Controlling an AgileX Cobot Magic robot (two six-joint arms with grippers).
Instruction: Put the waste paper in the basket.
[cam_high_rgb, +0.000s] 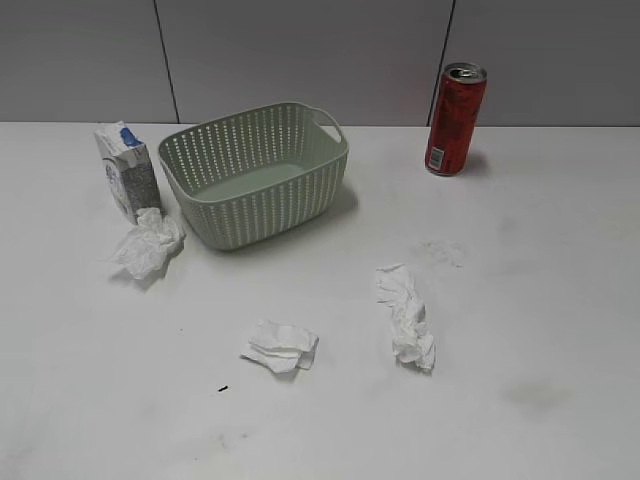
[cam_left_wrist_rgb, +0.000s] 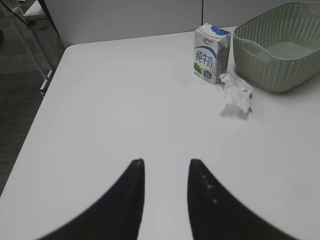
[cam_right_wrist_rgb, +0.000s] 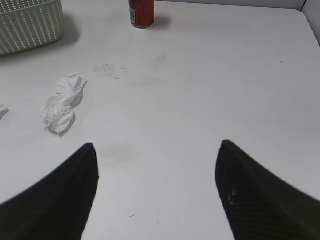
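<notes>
Above white table (cam_high_rgb: 560, 330) below grey wall panels (cam_high_rgb: 300, 50): right tool spread, left part open, nothing held.

the exterior view looks down at a slant from the front across the middle of the tabletop (cam_high_rgb: 560, 300), toward the grey back wall. the left wrist view sits low over the left edge, facing the basket (cam_left_wrist_rgb: 280, 55) and carton (cam_left_wrist_rgb: 211, 54) from some way off. the right wrist view, low too, faces the red can (cam_right_wrist_rgb: 141, 12). both wrist views share the basket with the exterior view.
</notes>
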